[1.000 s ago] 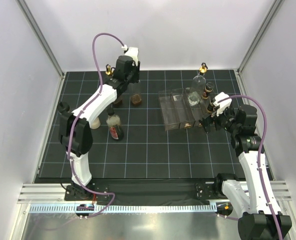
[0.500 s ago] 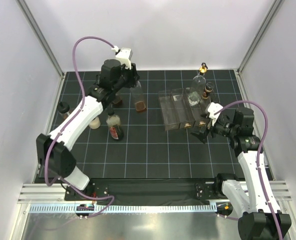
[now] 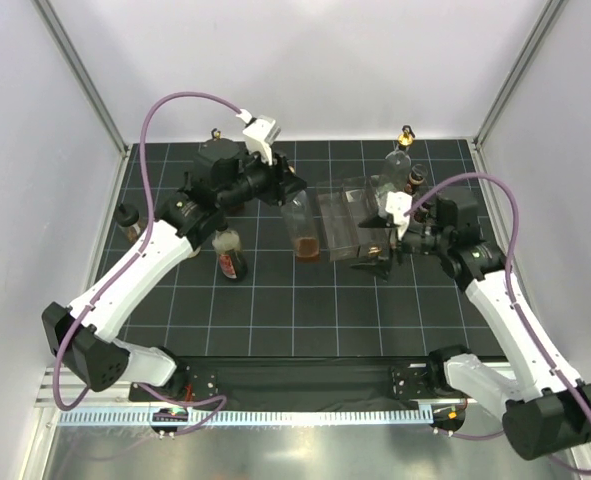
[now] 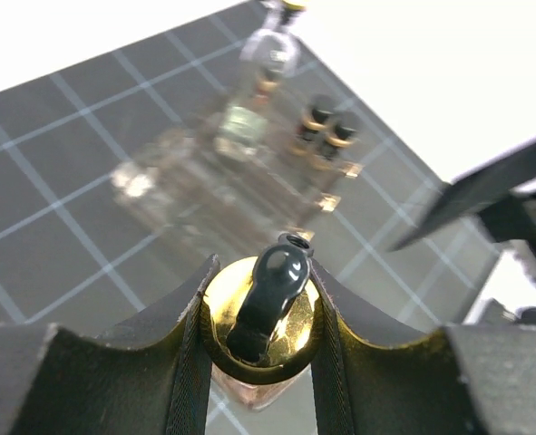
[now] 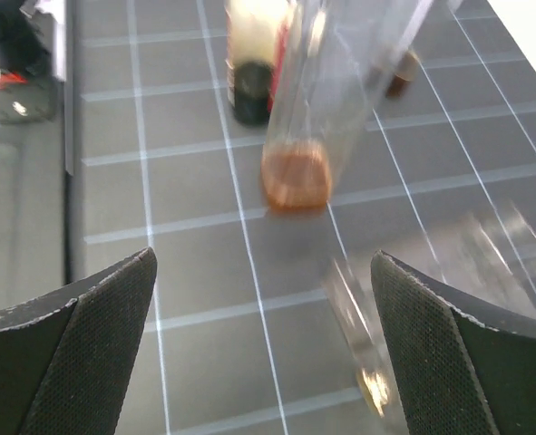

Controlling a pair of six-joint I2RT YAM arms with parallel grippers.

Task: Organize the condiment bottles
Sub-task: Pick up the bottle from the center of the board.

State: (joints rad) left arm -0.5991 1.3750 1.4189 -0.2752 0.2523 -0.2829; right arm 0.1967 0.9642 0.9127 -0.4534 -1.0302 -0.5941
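Since the earlier frame the left arm has swung right, carrying the tall clear bottle from the back-left mat toward the rack; the right arm has reached left along the rack's near side.

Top view: left gripper [image 3: 283, 188] is clenched on the neck of the tall clear bottle [image 3: 303, 228]; the bottle's long axis is near upright, base toward the table; the rack [image 3: 347, 215] sits just to its right; right gripper [image 3: 373, 262] is spread wide by the rack's near edge.

Left wrist: fingers [image 4: 181, 317] pinch the gold pourer top [image 4: 260, 313]; the rack [image 4: 204, 190] lies ahead.

Right wrist: pads [image 5: 86, 344] stand far apart, empty; the bottle's amber base [image 5: 297, 172] is straight ahead.

Left arm is nearer; the next move looks like a short shift right.
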